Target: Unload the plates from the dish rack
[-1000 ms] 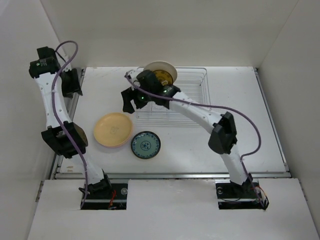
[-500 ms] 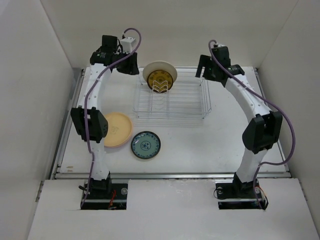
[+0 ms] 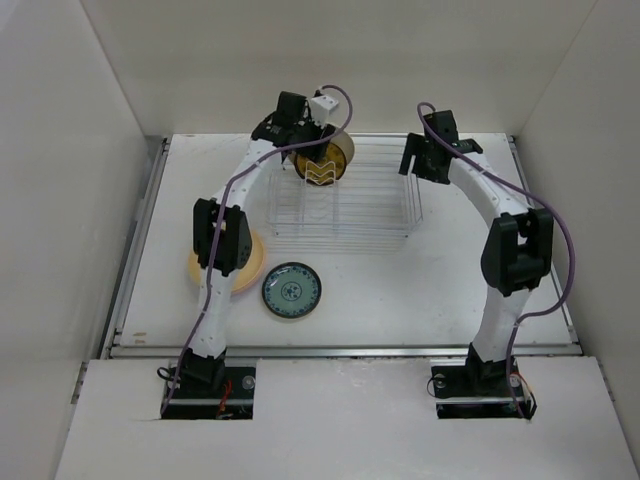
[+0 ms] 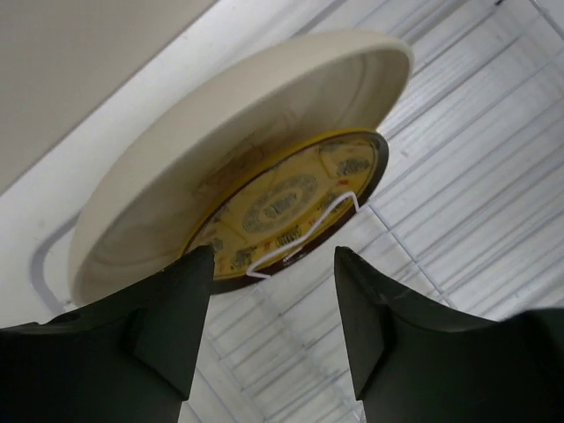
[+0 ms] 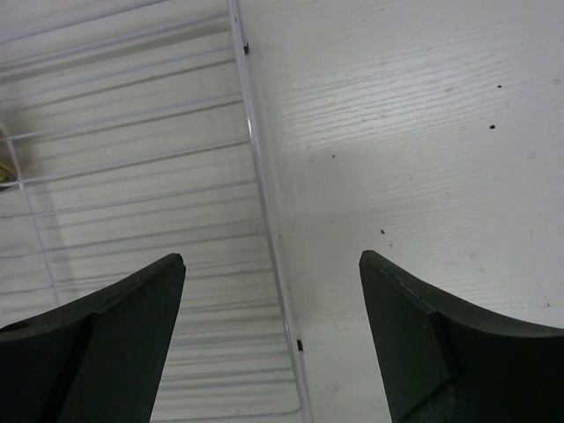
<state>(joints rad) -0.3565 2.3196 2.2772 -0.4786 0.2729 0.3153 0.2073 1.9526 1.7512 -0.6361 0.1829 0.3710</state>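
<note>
The wire dish rack point(image 3: 370, 200) stands at the back middle of the table. A cream plate point(image 4: 220, 150) and a smaller amber patterned plate point(image 4: 291, 207) stand on edge in its back-left corner; the amber plate point(image 3: 325, 165) also shows from above. My left gripper point(image 3: 303, 145) hangs just over these plates, open and empty point(image 4: 271, 256). My right gripper point(image 3: 412, 165) is open and empty point(image 5: 271, 260) over the rack's right side wire point(image 5: 256, 176). A teal-green plate point(image 3: 291, 290) lies on the table beside a tan plate point(image 3: 248, 262).
The left arm's elbow point(image 3: 220, 235) hangs over the tan plate and hides part of it. White walls close in the table at the left, back and right. A metal rail point(image 3: 340, 350) runs along the near edge.
My left arm swung from the far left across to the plates in the rack. My right arm left the rack's left side and went to its right edge. The plates have not moved.
</note>
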